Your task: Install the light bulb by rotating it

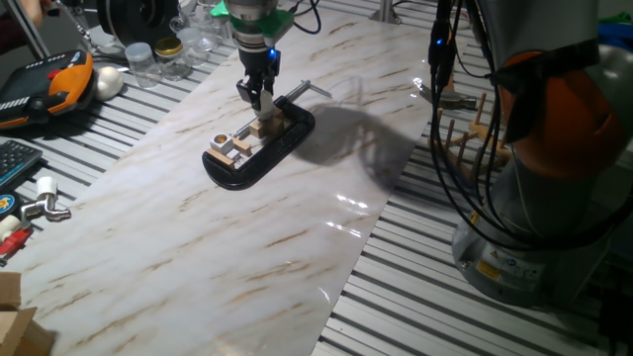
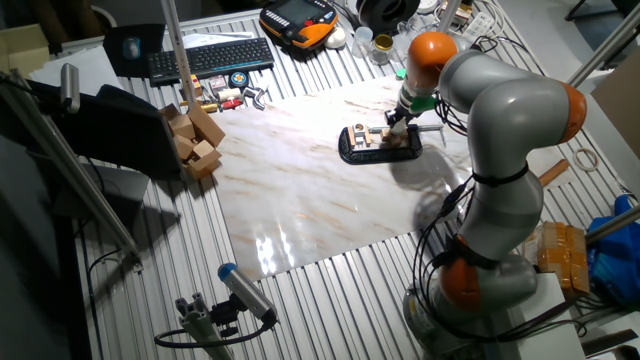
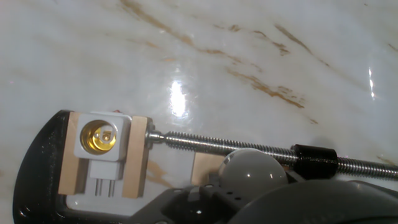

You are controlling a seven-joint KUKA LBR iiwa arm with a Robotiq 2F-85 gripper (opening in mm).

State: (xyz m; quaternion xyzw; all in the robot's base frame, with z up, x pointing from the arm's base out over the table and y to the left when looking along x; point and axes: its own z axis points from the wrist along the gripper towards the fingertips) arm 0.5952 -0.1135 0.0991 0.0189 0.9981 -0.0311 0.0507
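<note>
Lower left of hand view: white plastic socket [image 3: 102, 142] with brassy throat, pinched between pale wood blocks [image 3: 137, 155] by black clamp [image 3: 40, 168], so it cannot spin when I twist. Threaded steel screw [image 3: 211, 143] runs right. Bottom centre: my claw [image 1: 259, 96] clenched on the frosted, smooth light bulb [image 3: 252, 167], beside the socket, not seated.

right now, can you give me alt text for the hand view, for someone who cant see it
A frosted white light bulb sits low in the frame, held at the gripper, above a marble-patterned table. To its left, a black clamp presses two wooden blocks around a white socket with a brass-coloured opening, still empty; the clamp's threaded screw runs right behind the bulb.
</note>
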